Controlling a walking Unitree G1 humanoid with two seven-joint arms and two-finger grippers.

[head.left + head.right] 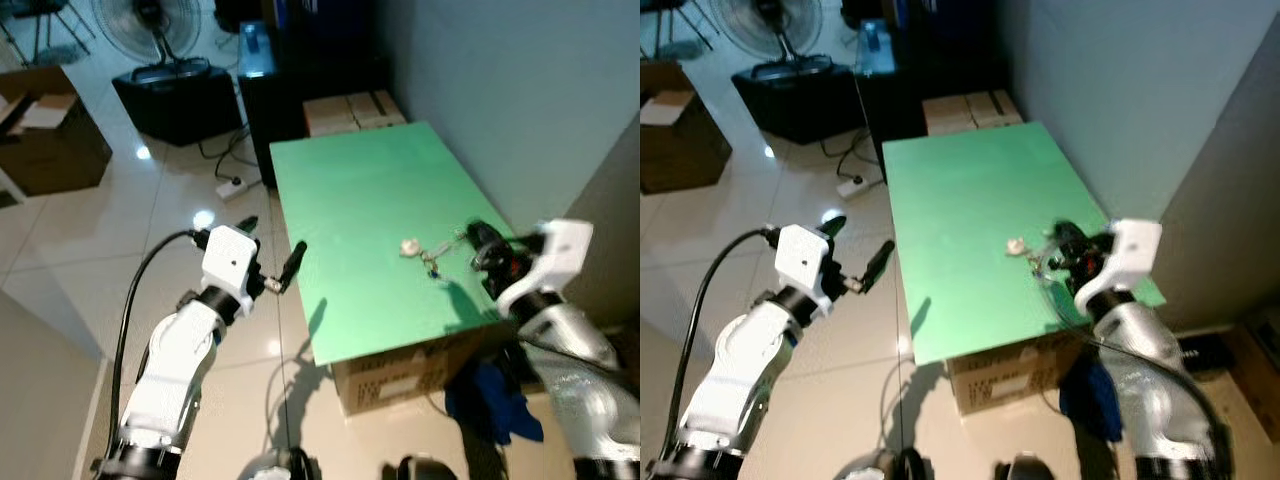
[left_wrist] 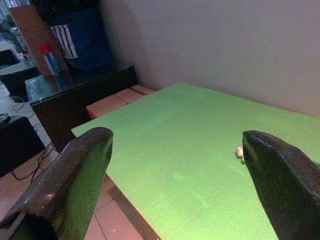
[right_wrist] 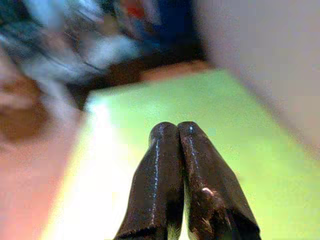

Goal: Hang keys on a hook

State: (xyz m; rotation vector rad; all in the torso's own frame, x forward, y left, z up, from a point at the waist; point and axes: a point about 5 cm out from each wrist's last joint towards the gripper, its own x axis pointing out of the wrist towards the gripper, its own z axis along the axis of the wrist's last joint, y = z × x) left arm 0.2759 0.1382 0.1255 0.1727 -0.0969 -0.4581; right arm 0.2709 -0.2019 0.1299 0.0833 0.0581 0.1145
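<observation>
A bunch of keys (image 1: pixel 432 262) with a small pale tag (image 1: pixel 410 247) lies on the right part of the green tabletop (image 1: pixel 350 200). Its thin silver ring lies well below the tips of my right gripper (image 1: pixel 470 240), which is shut on nothing. In the blurred right wrist view the two black fingers (image 3: pixel 165 170) are pressed together above the green surface. My left gripper (image 1: pixel 270 247) is held open beyond the table's left edge, above the floor. The left wrist view shows its fingers (image 2: pixel 75 175) spread wide, facing across the green top towards the pale tag (image 2: pixel 239 151).
The green top lies on a cardboard box (image 1: pixel 400 375), with the grey wall (image 1: pixel 500 90) close on the right. A blue cloth (image 1: pixel 497 402) lies by the box. Dark furniture (image 1: pixel 300 90), a fan (image 1: pixel 150 30), a power strip (image 1: pixel 232 187) and a brown box (image 1: pixel 50 130) stand further off.
</observation>
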